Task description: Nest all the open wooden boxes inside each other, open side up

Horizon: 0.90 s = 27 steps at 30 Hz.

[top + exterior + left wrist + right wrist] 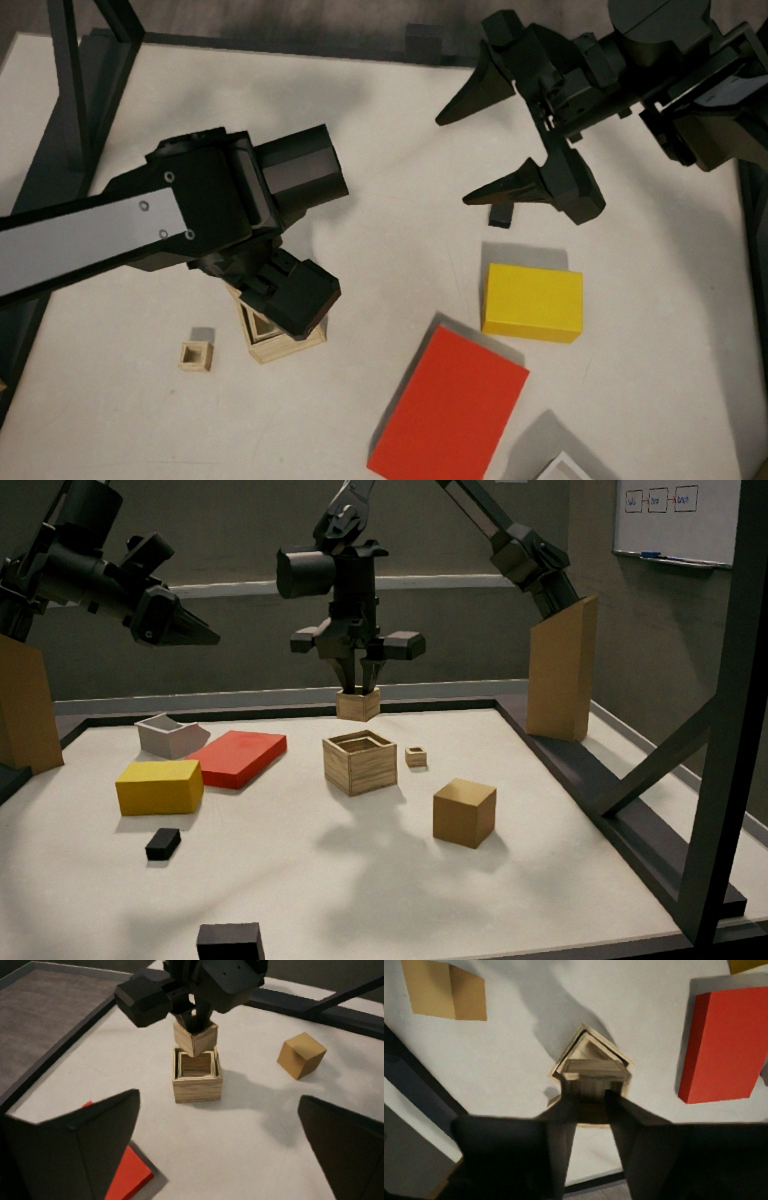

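Biggest box (288, 349) (372, 771) (197, 1091) (607, 1043) upright on table, one smaller box (196, 1063) nested. Your right gripper (300, 300) (358, 690) (195, 1032) (591, 1093), mostly closed, grips another box (357, 707) (196, 1042) (596, 1069) above. Tiny box (198, 367) (416, 758) still left. Your left gripper (451, 161) (218, 639) (220, 1100): wide open, holding nothing.

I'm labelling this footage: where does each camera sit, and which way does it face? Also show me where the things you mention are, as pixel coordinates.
Top: above the table, facing down; both grippers, left (451, 161) (218, 639) (220, 1095) and right (294, 305) (360, 692) (193, 1025) (593, 1095).
Exterior: raised beside the table, facing across it; both arms.
Left wrist: on that arm, facing past its open fingers towards the right gripper.
Right wrist: on that arm, facing down past its fingers.
All share the red block (453, 401) (240, 757) (127, 1175) (726, 1045).
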Each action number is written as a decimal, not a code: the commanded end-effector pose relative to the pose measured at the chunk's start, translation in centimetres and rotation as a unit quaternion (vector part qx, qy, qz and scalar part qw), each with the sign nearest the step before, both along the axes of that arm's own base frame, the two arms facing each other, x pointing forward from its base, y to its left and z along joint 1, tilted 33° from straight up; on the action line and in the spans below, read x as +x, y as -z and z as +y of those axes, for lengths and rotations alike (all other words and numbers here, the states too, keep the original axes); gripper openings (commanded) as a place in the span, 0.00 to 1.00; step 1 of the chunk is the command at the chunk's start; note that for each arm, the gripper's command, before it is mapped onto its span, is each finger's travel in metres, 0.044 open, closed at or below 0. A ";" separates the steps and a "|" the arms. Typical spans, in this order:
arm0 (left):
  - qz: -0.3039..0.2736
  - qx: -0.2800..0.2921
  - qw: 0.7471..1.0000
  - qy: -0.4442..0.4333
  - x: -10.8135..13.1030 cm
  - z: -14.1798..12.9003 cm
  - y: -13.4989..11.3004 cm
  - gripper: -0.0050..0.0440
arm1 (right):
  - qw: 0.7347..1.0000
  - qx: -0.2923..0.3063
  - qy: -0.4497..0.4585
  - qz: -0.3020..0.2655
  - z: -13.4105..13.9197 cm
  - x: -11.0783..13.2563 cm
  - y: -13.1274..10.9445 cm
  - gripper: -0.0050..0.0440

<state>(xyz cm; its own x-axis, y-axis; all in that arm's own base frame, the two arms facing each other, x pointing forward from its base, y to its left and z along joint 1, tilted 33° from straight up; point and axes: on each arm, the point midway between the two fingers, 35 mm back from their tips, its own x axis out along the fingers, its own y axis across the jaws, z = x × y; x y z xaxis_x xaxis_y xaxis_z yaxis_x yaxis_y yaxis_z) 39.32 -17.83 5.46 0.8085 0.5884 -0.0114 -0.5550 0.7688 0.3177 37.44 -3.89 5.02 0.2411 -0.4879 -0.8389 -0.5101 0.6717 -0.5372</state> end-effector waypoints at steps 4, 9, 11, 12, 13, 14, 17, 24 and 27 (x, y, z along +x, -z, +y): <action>-0.029 -0.019 0.999 -0.004 -0.6 -1.0 0.0 0.92 | 1.000 0.001 0.000 -0.016 0.2 0.5 -1.0 0.48; -0.041 -0.032 0.999 -0.006 -1.0 -1.2 0.1 0.92 | 1.000 0.001 0.000 -0.016 0.2 0.5 -1.0 0.48; -0.042 -0.034 0.998 -0.006 -1.1 -1.3 0.1 0.92 | 1.000 0.001 0.000 -0.016 0.2 0.5 -1.0 0.48; -0.042 -0.034 0.998 -0.006 -1.1 -1.3 0.1 0.92 | 1.000 0.001 0.000 -0.016 0.2 0.5 -1.0 0.48; -0.042 -0.034 0.998 -0.006 -1.1 -1.3 0.1 0.92 | 1.000 0.001 0.000 -0.016 0.2 0.5 -1.0 0.48; -0.045 -0.037 0.998 -0.006 -1.0 -1.1 -0.2 0.92 | 1.000 0.001 0.000 -0.016 0.2 0.5 -1.0 0.48; -0.045 -0.037 0.998 -0.006 -1.0 -1.1 -0.2 0.92 | 1.000 -0.003 -0.014 -0.010 0.3 0.7 -1.1 0.48; -0.045 -0.037 0.998 -0.006 -1.0 -1.1 -0.2 0.92 | 0.993 -0.030 -0.104 0.045 0.2 0.6 -1.0 0.48; -0.045 -0.037 0.998 -0.006 -1.0 -1.1 -0.2 0.92 | 0.986 -0.043 -0.147 0.071 0.2 0.6 -0.9 0.48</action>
